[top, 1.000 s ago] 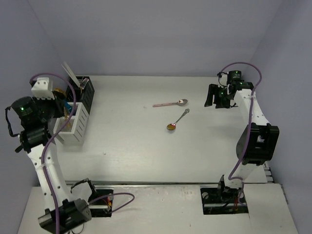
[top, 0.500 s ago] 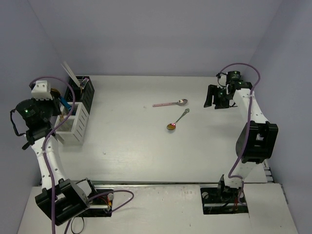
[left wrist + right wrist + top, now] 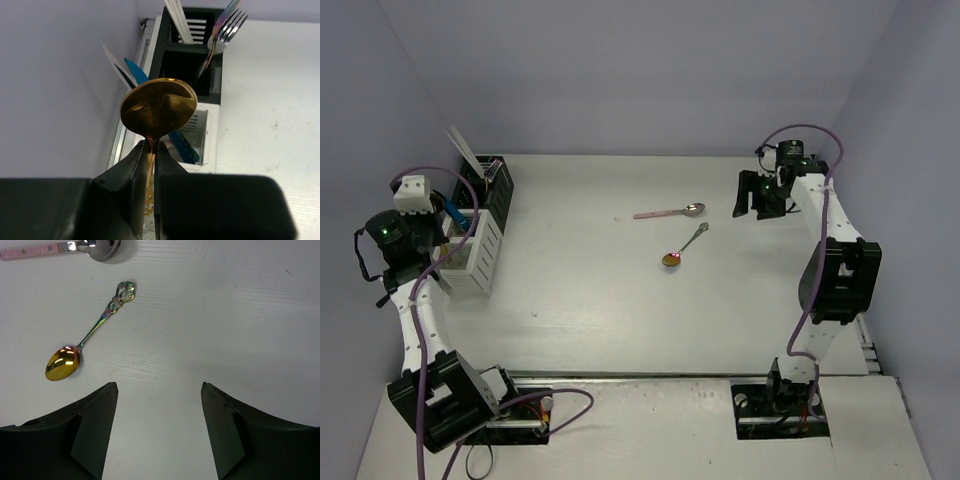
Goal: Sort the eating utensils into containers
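Sorting looks mostly done, I judge. Forks (image 3: 227, 30) and pale sticks (image 3: 181, 20) stand in the black caddy (image 3: 217, 80) at the desk's far left corner, with a blue-handled piece (image 3: 136, 72) in the white caddy (image 3: 212, 145) beside it. Two lie loose toward the far edge: a pink-handled spoon (image 3: 50, 248) and a gold-bowled teaspoon (image 3: 90, 332). My left pincer (image 3: 151, 150) is clamped on a gold spoon (image 3: 158, 106), bowl up, above the white caddy. My right pincer (image 3: 157, 387) hangs wide apart near the loose pair, touching nothing.

Robotics laboratory test cell: blank pale walls (image 3: 640, 70) box in a white surface (image 3: 620, 300); robot arm (image 3: 841, 278) bolted down.
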Controlling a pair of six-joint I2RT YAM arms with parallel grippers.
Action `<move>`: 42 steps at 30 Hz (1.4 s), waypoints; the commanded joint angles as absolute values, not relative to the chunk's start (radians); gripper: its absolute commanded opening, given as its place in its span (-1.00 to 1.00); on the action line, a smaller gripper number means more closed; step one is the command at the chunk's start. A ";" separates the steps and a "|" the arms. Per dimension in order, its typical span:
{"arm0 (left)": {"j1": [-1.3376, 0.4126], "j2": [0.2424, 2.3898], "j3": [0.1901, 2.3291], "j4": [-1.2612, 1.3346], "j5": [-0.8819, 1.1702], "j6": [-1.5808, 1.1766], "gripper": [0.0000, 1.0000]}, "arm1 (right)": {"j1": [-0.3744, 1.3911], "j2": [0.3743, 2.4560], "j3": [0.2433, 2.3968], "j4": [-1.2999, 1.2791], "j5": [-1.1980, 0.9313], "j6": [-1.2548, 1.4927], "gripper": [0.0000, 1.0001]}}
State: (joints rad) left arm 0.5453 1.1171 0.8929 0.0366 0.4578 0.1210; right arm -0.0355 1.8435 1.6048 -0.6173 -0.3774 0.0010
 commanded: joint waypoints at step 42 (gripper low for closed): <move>0.014 1.356 1.313 -0.588 0.909 0.199 0.63 | 0.396 1.801 1.503 -0.649 -0.289 -1.129 0.14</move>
State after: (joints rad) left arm 0.0359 1.3970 1.3234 -0.5898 0.8430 0.1810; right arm 0.3990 1.7774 1.5090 -0.6460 -0.2311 -0.7999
